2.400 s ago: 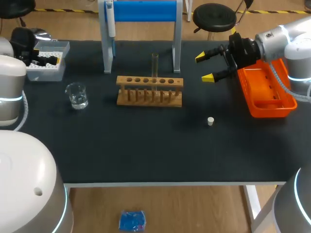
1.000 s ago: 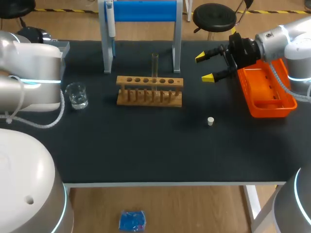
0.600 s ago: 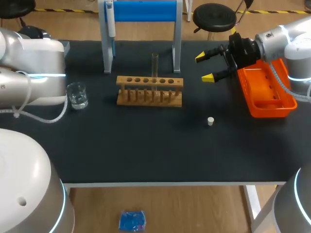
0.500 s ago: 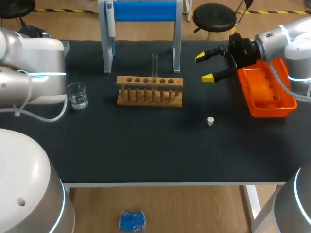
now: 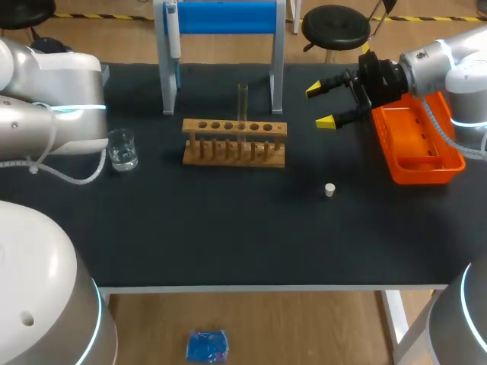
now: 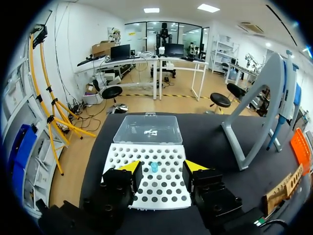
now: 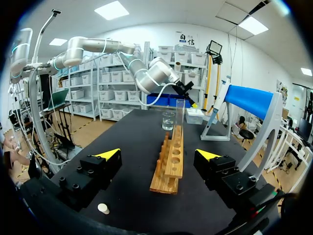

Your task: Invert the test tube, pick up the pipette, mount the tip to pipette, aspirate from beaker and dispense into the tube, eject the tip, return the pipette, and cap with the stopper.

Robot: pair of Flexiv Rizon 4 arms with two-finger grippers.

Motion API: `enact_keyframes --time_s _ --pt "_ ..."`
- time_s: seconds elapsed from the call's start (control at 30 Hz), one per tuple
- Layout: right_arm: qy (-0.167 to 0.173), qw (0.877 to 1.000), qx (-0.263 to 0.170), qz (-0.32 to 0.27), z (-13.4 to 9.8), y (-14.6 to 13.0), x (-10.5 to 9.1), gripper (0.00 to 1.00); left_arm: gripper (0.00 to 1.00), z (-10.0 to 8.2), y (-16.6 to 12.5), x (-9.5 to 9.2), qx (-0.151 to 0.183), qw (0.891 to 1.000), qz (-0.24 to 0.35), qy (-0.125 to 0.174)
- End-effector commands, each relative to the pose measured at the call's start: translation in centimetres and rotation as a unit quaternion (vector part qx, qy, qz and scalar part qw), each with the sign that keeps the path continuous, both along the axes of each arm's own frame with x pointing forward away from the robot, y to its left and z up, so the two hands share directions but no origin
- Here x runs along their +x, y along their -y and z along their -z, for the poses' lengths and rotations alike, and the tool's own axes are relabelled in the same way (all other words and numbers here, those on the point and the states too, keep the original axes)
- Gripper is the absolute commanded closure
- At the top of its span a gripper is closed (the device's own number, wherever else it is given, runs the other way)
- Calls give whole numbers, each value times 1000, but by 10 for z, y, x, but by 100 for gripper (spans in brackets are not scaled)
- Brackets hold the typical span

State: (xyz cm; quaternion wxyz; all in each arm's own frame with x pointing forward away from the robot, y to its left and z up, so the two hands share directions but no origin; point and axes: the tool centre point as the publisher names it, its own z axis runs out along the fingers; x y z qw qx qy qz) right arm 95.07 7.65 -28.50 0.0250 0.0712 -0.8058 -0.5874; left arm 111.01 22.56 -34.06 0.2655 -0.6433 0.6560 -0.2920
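Hovering above the tip box (image 6: 161,188), the left claw (image 6: 161,166) is spread (the right claw (image 5: 319,106) too).

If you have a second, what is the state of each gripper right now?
Left gripper: open, holding nothing, above the tip box.
Right gripper: open, holding nothing.

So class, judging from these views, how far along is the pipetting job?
Looks barely started: the test tube stands upright in the rack. In hand: nothing; left gripper hangs open over the tip box, right gripper open. Left: pipette on its stand, stopper on the table.
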Motion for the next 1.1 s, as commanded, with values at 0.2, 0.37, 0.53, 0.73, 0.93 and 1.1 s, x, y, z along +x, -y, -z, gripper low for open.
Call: enact_keyframes --time_s 0.2,0.37,0.53,0.73,0.93,1.1 --pt "0 1000 0 -1 0 1 1 0 50 9 -2 11 0 1000 -2 -5" --pt "0 1000 0 -1 0 1 1 0 51 12 -3 13 -2 1000 -2 -7" --pt "0 1000 0 -1 0 1 1 0 51 15 -4 15 -3 1000 -2 -9" --pt "0 1000 0 -1 0 1 1 0 53 16 -5 15 -3 1000 -3 -9" --pt "0 1000 0 -1 0 1 1 0 53 17 -6 16 -3 1000 -5 -10" --pt "0 1000 0 -1 0 1 1 0 53 19 -6 16 -5 1000 -7 -11"
